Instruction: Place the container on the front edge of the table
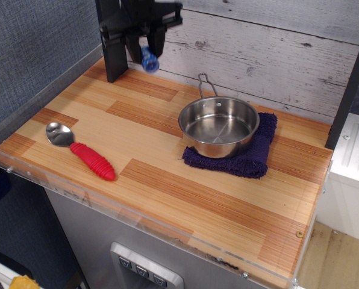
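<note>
The small blue can, the container [148, 60], hangs in my black gripper [145, 53], well above the back left part of the wooden table [167, 180]. The two fingers are shut on the container's upper part; only its lower blue end shows below them. The gripper sits near the top edge of the view, in front of the black arm column [112, 42]. The table's front edge with its clear rim [137, 224] lies far from it, toward the camera.
A steel pot with a wire handle [218, 125] stands on a dark blue cloth [252, 153] at the back right. A spoon with a red handle [83, 152] lies at the front left. A grey wall panel stands behind the table.
</note>
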Robot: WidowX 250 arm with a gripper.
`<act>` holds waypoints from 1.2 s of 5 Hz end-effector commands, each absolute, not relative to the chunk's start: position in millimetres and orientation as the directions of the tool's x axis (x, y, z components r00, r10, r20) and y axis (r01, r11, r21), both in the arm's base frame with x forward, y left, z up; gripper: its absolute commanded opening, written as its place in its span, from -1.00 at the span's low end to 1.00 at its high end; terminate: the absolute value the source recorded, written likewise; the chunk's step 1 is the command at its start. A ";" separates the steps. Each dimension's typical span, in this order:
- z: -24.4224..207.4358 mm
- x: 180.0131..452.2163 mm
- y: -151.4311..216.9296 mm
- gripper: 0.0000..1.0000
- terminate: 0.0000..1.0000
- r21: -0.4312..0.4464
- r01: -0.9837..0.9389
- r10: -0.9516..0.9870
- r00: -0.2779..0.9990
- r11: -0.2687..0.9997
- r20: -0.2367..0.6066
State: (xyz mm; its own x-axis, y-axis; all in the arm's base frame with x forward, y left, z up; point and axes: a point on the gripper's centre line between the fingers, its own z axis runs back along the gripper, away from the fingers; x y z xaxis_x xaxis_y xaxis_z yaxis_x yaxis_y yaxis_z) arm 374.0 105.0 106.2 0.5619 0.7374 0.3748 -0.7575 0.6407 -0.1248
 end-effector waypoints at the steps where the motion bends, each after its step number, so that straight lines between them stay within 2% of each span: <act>1: 132.2 331.7 59.9 -1.00 -1.00 -0.150 -0.650 0.644 0.643 0.745 0.414; 2: 127.7 310.4 31.6 -1.00 -1.00 -0.140 -0.570 0.572 0.713 0.810 0.406; 4: 115.4 269.6 3.7 -1.00 -1.00 -0.141 -0.381 0.403 0.811 0.914 0.424; 6: 82.2 240.5 -31.9 -1.00 -1.00 -0.094 -0.190 0.212 0.883 0.977 0.418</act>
